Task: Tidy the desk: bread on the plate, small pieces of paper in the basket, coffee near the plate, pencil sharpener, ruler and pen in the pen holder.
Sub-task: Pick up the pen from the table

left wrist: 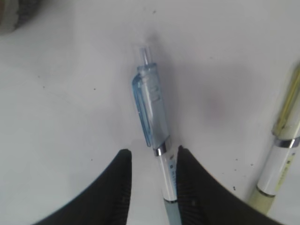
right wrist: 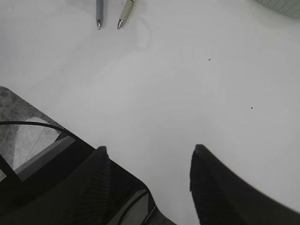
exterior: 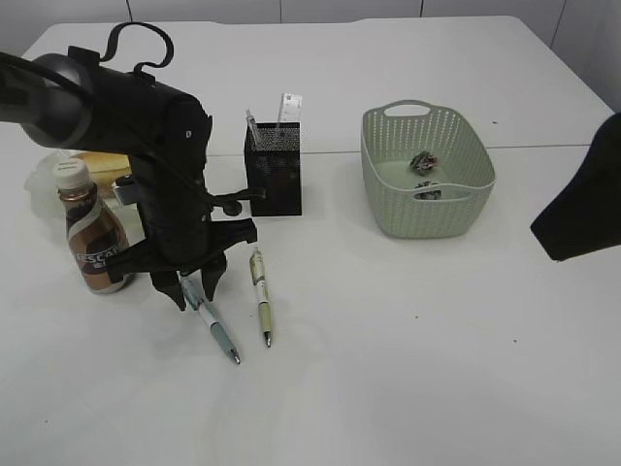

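Note:
A blue-capped pen (left wrist: 152,105) lies on the white table, and my left gripper (left wrist: 152,157) is lowered over it. Its jaws are open and straddle the barrel: the right finger (left wrist: 197,187) lies against the pen, the left one stands apart. In the exterior view that gripper (exterior: 197,291) is just left of a second, yellowish pen (exterior: 262,296). The black mesh pen holder (exterior: 274,167) holds a white ruler (exterior: 289,107) and a pen. The coffee bottle (exterior: 92,228) stands in front of the plate (exterior: 37,194) with bread (exterior: 97,160). My right gripper (right wrist: 147,154) hangs open over bare table. The pencil sharpener is out of view.
A green basket (exterior: 466,209) at the right holds small crumpled pieces of paper (exterior: 423,161). The right arm (exterior: 582,199) shows at the right edge. Both pen tips (right wrist: 99,11) appear at the top of the right wrist view.

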### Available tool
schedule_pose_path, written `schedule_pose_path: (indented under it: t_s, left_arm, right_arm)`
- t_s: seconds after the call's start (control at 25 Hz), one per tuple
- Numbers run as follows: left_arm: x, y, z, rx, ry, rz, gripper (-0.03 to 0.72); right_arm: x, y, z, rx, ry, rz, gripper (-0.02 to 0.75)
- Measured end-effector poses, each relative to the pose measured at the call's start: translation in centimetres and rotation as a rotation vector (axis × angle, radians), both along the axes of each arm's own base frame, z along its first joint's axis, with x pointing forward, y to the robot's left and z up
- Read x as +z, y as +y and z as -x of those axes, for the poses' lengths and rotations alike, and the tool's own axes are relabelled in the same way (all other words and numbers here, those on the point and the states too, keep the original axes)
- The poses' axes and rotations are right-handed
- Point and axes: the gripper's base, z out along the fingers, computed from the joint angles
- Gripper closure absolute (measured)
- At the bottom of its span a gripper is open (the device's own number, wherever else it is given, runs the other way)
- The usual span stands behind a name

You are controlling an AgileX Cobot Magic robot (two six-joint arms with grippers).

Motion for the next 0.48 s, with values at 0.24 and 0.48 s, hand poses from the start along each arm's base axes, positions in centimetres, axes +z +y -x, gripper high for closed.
schedule_pose_path:
  t_s: [0.24, 0.48]
  left_arm:
    - [-0.09, -0.15, 0.09, 0.013, 0.012, 0.016, 0.447]
    - [-0.67, -0.25, 0.15, 0.022, 0.03, 0.021, 0.447]
  right_arm:
    - [0.0, 0.0, 0.0, 0.0, 0.0, 0.0, 0.333]
    - [0.0, 0.0, 0.0, 0.0, 0.0, 0.0, 0.333]
